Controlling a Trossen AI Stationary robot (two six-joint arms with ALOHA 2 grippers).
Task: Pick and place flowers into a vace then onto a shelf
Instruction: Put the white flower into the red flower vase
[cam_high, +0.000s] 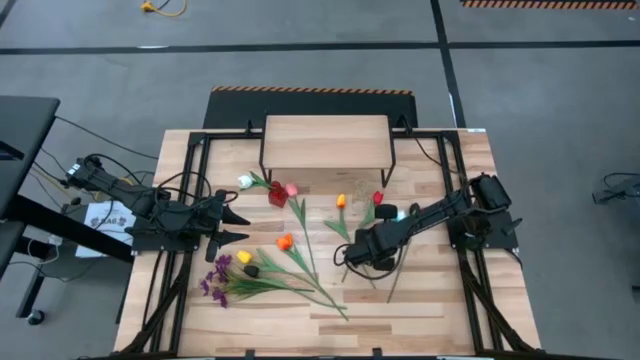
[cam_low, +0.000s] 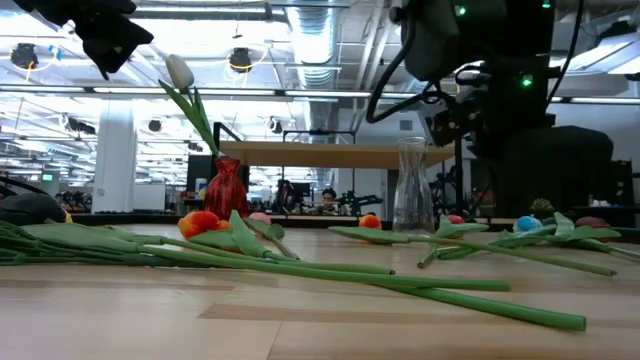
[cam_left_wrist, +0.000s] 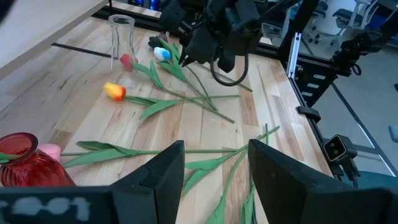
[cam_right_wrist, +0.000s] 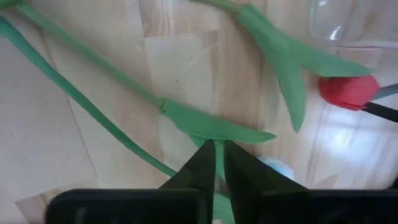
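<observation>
Two arms appear in the high view: the left gripper (cam_high: 236, 226) sits at centre left, fingers spread and empty; the right gripper (cam_high: 352, 258) is low at centre right among the flowers (cam_high: 296, 262). The shelf (cam_high: 326, 142) stands upper centre.

Low view: stems lie across the foreground; a clear vase (cam_low: 411, 186) stands right of centre, a red vase (cam_low: 226, 188) left.

Right wrist view: near-closed fingers (cam_right_wrist: 200, 163) hover above a green stem (cam_right_wrist: 219, 163) at bottom centre.
</observation>
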